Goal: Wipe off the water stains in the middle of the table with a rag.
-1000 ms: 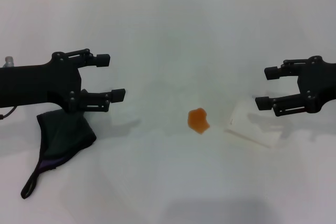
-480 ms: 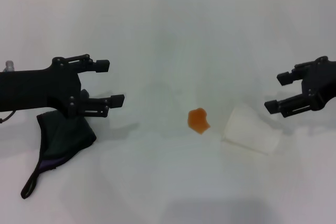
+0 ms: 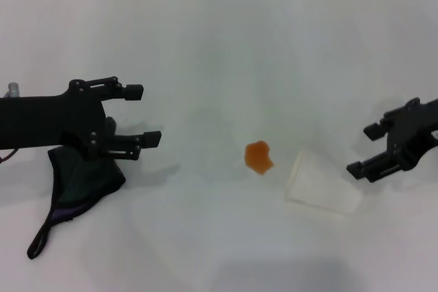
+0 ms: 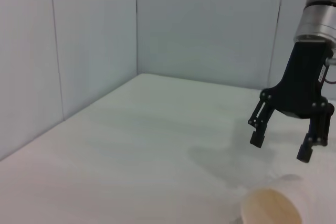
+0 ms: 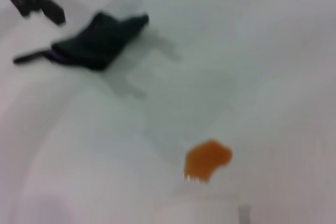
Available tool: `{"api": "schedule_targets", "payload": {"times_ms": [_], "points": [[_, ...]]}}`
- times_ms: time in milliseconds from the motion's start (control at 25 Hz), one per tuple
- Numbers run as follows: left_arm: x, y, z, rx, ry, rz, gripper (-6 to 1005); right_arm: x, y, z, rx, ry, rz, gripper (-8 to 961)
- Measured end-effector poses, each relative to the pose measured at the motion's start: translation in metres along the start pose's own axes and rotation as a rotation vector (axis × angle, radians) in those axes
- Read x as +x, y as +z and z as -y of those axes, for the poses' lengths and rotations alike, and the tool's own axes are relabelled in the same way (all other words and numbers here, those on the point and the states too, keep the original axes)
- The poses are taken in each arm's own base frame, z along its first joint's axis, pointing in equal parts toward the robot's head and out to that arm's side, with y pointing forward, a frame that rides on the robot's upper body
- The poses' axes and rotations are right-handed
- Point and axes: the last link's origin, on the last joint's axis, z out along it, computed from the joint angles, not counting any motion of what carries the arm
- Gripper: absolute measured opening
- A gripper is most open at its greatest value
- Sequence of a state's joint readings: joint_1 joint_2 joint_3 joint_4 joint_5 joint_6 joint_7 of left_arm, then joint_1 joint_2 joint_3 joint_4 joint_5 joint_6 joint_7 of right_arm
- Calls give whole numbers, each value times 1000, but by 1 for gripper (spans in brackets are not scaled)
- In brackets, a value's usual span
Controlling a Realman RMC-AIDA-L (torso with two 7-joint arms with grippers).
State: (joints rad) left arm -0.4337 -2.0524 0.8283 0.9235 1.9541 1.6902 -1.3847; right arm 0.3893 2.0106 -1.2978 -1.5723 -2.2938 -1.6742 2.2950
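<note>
The water stains [image 3: 259, 156] are one small orange blotch in the middle of the white table [image 3: 219, 46]; the right wrist view shows the blotch [image 5: 208, 159] too. The black rag [image 3: 85, 176] lies crumpled at the left, its loop strap trailing toward the front edge. My left gripper [image 3: 144, 114] hovers open just right of and above the rag, holding nothing. At the right, my right gripper [image 3: 363, 148] is open and empty, a short gap away from the cup. In the right wrist view the rag [image 5: 97, 43] lies far from the blotch.
A white paper cup [image 3: 321, 181] lies on its side just right of the stain, mouth toward it. In the left wrist view the cup [image 4: 273, 208] sits below the right gripper [image 4: 280, 147]. Grey wall panels rise behind the table's far edge.
My right gripper has drawn back to the right and nearer, away from the cup, which has shifted slightly toward the front edge. My left gripper has dipped a little toward the rag.
</note>
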Motion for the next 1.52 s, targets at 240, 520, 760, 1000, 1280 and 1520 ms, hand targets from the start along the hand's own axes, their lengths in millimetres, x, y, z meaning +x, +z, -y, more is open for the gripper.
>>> {"api": "schedule_targets", "payload": {"times_ms": [240, 520, 760, 1000, 1280, 1520], "points": [[0, 0, 0, -1, 7, 1, 879, -2, 11, -5, 26, -2, -127, 808], [0, 0, 1, 3, 10, 2, 879, -6, 14, -9, 27, -14, -154, 805], [2, 1, 2, 2, 13, 1, 880, -12, 15, -19, 6, -29, -145, 802], [2, 2, 2, -1, 21, 0, 880, -15, 27, -26, 0, -53, -150, 799], [4, 2, 2, -3, 28, 0, 879, -22, 32, -24, 16, -69, -145, 796], [4, 2, 3, -1, 29, 0, 879, -26, 32, -23, 23, -75, -135, 793]]}}
